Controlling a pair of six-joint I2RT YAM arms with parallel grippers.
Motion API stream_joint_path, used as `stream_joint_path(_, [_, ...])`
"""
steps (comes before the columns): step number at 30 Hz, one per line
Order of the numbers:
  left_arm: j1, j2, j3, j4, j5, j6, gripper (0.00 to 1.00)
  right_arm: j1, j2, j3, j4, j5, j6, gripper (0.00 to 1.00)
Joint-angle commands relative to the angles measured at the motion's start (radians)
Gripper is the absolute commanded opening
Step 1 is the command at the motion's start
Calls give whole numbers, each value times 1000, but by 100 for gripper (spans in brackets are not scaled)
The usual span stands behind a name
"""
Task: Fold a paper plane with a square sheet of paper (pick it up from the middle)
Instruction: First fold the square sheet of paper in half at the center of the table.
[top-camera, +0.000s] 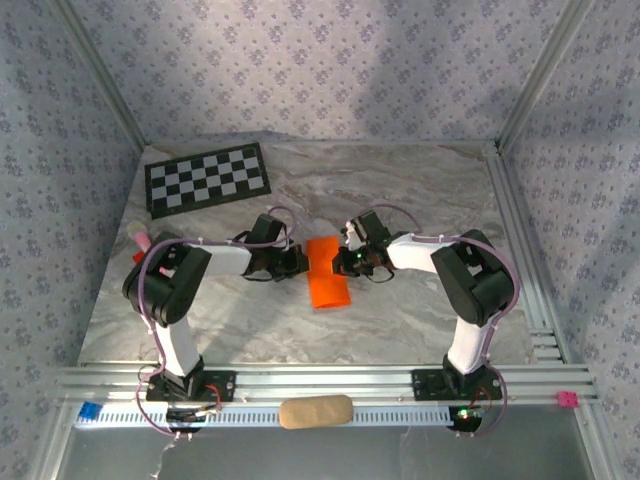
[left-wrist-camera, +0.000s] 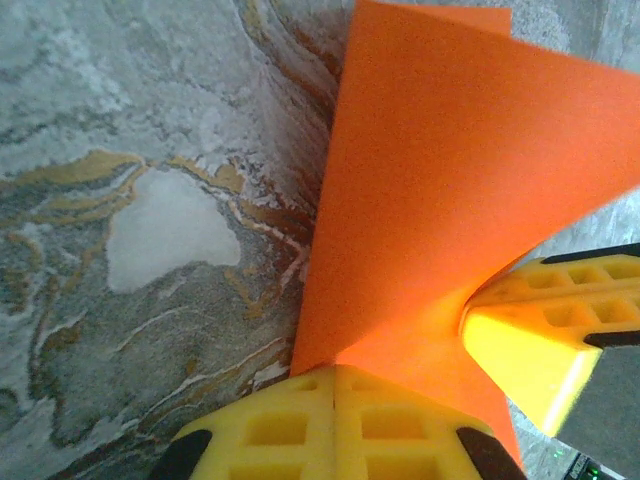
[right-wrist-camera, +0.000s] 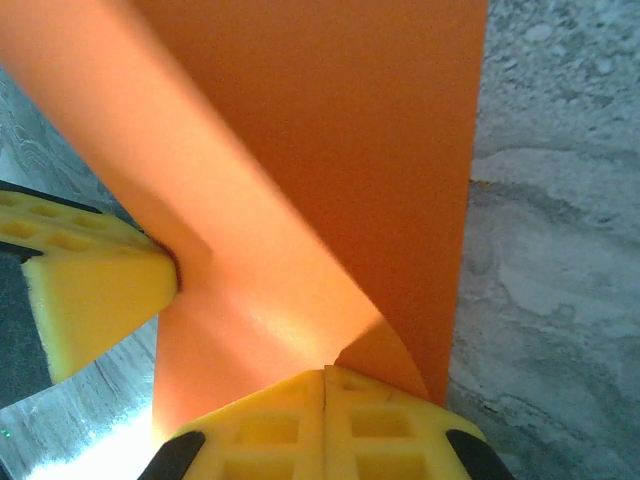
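The square sheet of paper (top-camera: 328, 278) is bright orange and lies mid-table, partly folded, its near end flat on the marble. My left gripper (top-camera: 299, 259) is shut on its left edge and my right gripper (top-camera: 346, 262) is shut on its right edge. In the left wrist view the yellow pads (left-wrist-camera: 300, 425) meet at a corner of the paper (left-wrist-camera: 440, 180), which rises as a slanted flap, and the other arm's finger (left-wrist-camera: 545, 340) presses in from the right. In the right wrist view the closed pads (right-wrist-camera: 290, 425) pinch a curled-over fold of the paper (right-wrist-camera: 330, 120), and the left finger (right-wrist-camera: 90, 290) touches it from the left.
A black-and-white checkerboard sheet (top-camera: 208, 179) lies at the back left. A small red and pink object (top-camera: 140, 246) sits at the left table edge. A tan oblong pad (top-camera: 315, 411) rests on the front rail. Metal frame posts and patterned walls enclose the marble table (top-camera: 420, 320).
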Motion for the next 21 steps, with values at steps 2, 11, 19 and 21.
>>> stream_joint_path(2, [4, -18, 49, -108, -10, 35, 3, -3, 46, -44, -183, 98, -21, 0])
stream_joint_path(11, [16, 18, 158, -154, 24, 65, 5, -9, 40, -49, -181, 97, -24, 0])
stream_joint_path(19, [25, 119, 164, -151, 1, 63, 4, -11, 43, -55, -176, 97, -21, 0])
stream_joint_path(21, [26, 134, 159, -157, -6, 56, 4, -9, 44, -55, -178, 96, -21, 0])
